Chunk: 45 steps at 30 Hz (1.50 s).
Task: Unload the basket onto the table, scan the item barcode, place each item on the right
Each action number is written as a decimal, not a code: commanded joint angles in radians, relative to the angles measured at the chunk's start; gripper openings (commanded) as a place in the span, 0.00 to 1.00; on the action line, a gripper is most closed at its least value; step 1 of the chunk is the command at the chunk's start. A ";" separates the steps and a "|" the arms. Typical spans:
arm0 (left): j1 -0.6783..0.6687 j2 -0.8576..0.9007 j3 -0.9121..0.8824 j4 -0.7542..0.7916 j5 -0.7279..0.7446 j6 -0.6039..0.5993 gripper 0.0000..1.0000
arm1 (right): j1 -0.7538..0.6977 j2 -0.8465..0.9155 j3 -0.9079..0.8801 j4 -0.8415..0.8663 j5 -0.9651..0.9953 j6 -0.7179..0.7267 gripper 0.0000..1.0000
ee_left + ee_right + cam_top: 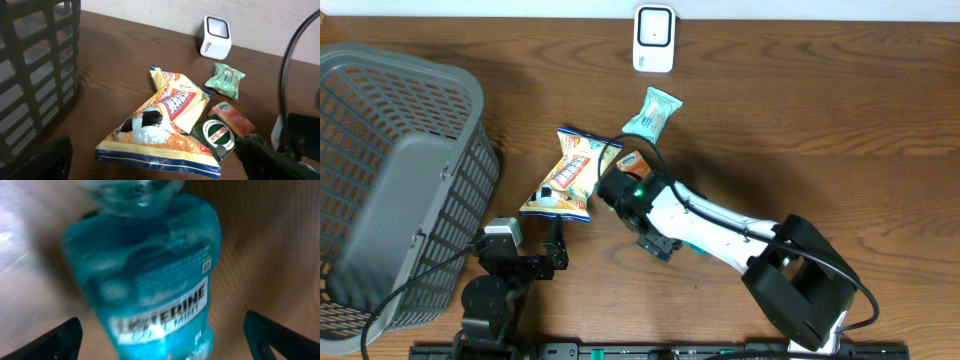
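Right gripper (162, 324) straddles the Listerine mouthwash bottle (150, 265), fingers wide apart and clear of it, likely poised to grasp it for scanning.

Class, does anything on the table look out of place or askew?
The mouthwash bottle appears to lie on its side between the open jaws of the right gripper; the snack bag lies crumpled against smaller packets.
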 commanded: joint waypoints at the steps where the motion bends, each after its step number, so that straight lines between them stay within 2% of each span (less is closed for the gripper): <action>1: 0.005 -0.005 -0.016 -0.021 0.010 -0.005 0.98 | -0.010 -0.005 -0.074 0.077 0.103 0.022 0.80; 2: 0.005 -0.005 -0.016 -0.021 0.010 -0.005 0.98 | -0.016 -0.002 -0.097 0.109 0.103 0.022 0.71; 3: 0.005 -0.005 -0.016 -0.021 0.010 -0.005 0.98 | -0.022 0.000 -0.114 0.132 0.101 0.022 0.67; 6: 0.005 -0.005 -0.016 -0.021 0.010 -0.005 0.98 | -0.050 0.003 -0.158 0.184 0.055 0.002 0.63; 7: 0.005 -0.005 -0.016 -0.021 0.010 -0.005 0.98 | -0.058 0.003 -0.163 0.184 0.031 0.000 0.59; 9: 0.005 -0.005 -0.016 -0.021 0.010 -0.005 0.98 | -0.078 0.003 -0.165 0.180 -0.036 0.000 0.43; 14: 0.005 -0.005 -0.016 -0.021 0.010 -0.005 0.98 | -0.133 0.003 -0.104 0.122 -0.238 -0.037 0.24; 19: 0.005 -0.005 -0.016 -0.021 0.010 -0.005 0.98 | -0.195 0.003 0.020 0.011 -0.343 -0.112 0.20; 24: 0.005 -0.005 -0.016 -0.021 0.010 -0.005 0.98 | -0.265 0.004 0.030 0.011 -0.384 -0.189 0.19; 27: 0.005 -0.005 -0.016 -0.021 0.010 -0.005 0.98 | -0.305 0.004 0.028 0.011 -0.388 -0.188 0.22; 28: 0.005 -0.005 -0.016 -0.021 0.010 -0.005 0.98 | -0.319 0.004 0.028 0.013 -0.388 -0.187 0.25; 29: 0.005 -0.005 -0.016 -0.021 0.010 -0.005 0.98 | -0.328 0.004 0.028 0.016 -0.392 -0.187 0.34; 35: 0.005 -0.005 -0.016 -0.021 0.010 -0.005 0.98 | -0.328 0.004 0.028 0.021 -0.409 -0.169 0.54; 41: 0.005 -0.005 -0.016 -0.021 0.010 -0.005 0.98 | -0.328 0.004 -0.001 0.000 -0.463 -0.153 0.57; 45: 0.005 -0.005 -0.016 -0.021 0.010 -0.005 0.98 | -0.328 0.004 -0.050 0.000 -0.504 -0.150 0.52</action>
